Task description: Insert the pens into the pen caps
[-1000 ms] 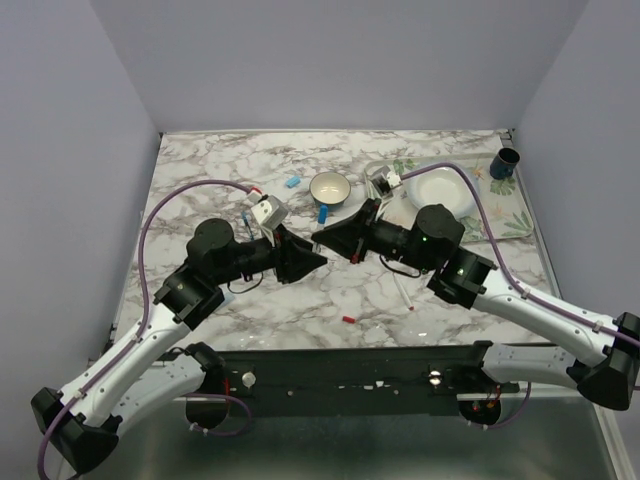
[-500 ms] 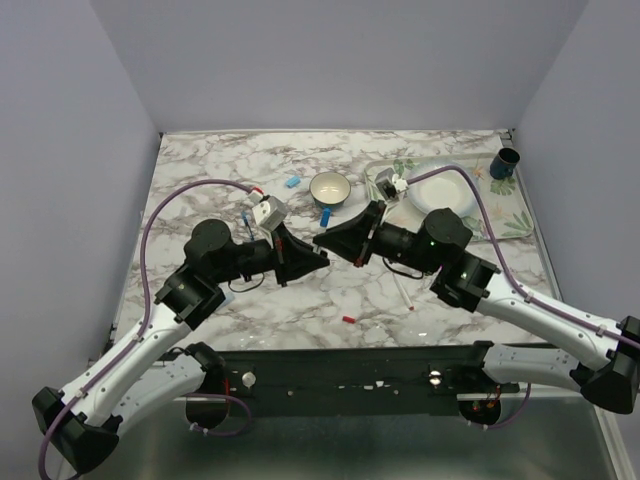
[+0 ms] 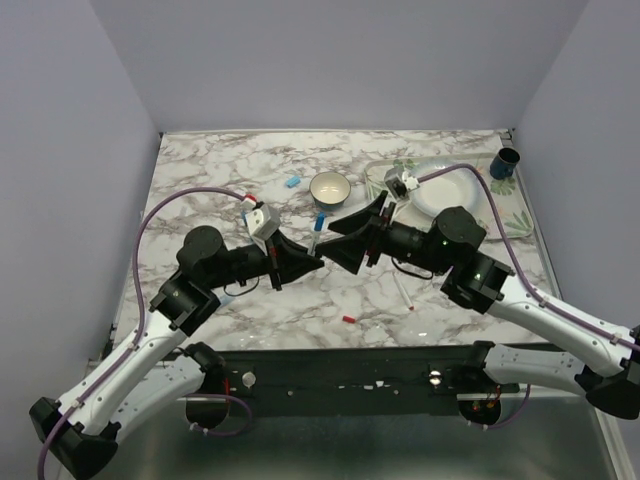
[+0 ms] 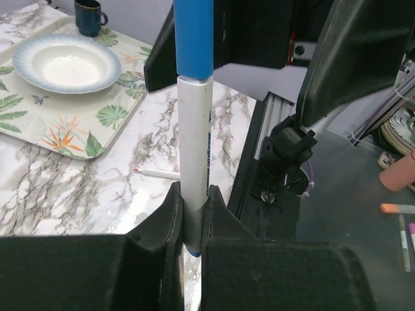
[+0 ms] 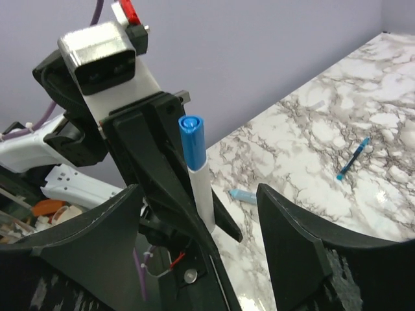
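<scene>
Left pincer (image 4: 193,197) is closing tight on the rear end of a pen (image 4: 194,129). The white barrel is standing upright from the fingertips, crosswise to the fingers, and both arms are hanging above the marble table (image 3: 200,160). Likely reason for the grip: holding low on the barrel is leaving the front length free, and keeping it upright is giving the partner a fixed target to push against. Right pincer (image 5: 198,191) is facing it head-on, jaws standing wide apart and gripping nothing. Its two fingers are straddling the pen's front end without touching it, as far as the wrist views are showing. A spare pen (image 3: 403,291) is lying flat on the table near the front edge, below the right arm and well apart from both pincers. On the held pen a blue cap (image 4: 193,39) is sitting over the tip, its rim meeting the white barrel with no gap showing; judging by that, this pairing is looking done and the right side is standing clear of it. A red cap (image 3: 348,319) is lying loose near the front edge, and a loose blue cap (image 3: 292,182) is resting toward the far side, both uncapped work by my reckoning.
</scene>
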